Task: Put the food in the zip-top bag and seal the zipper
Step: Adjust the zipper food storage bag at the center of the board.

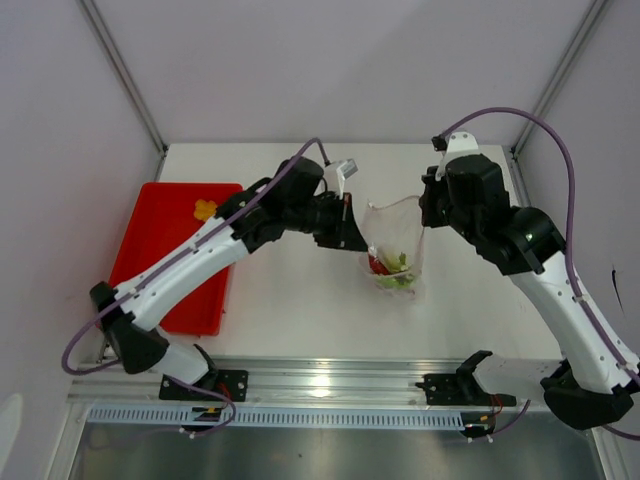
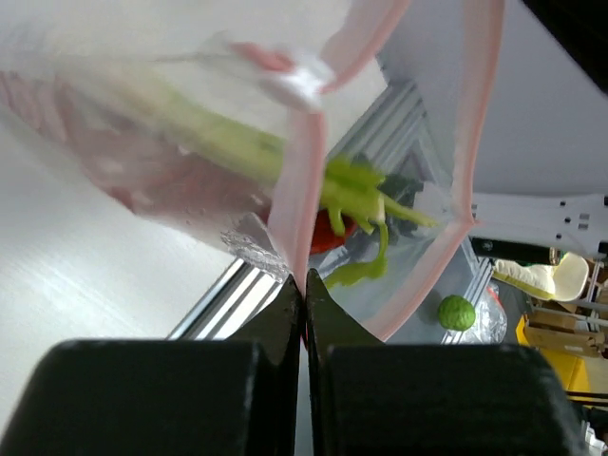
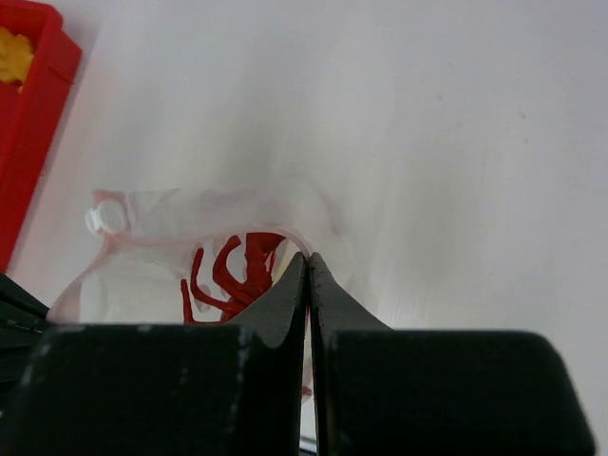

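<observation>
The left gripper is pinching the pink-red zipper strip of the clear floppy plastic zip-top bag, jaws fully closed on it. The right gripper is clamping the bag's opposite mouth edge just as tightly. The bag is sagging between them over the white table, holding a red toy crab and light green stalks. A yellow-orange piece is lying in the red plastic tray.

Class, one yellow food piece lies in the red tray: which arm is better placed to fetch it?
Probably left: the red tray with the yellow piece lies beside the left arm, though the left tool must first release the bag.
</observation>
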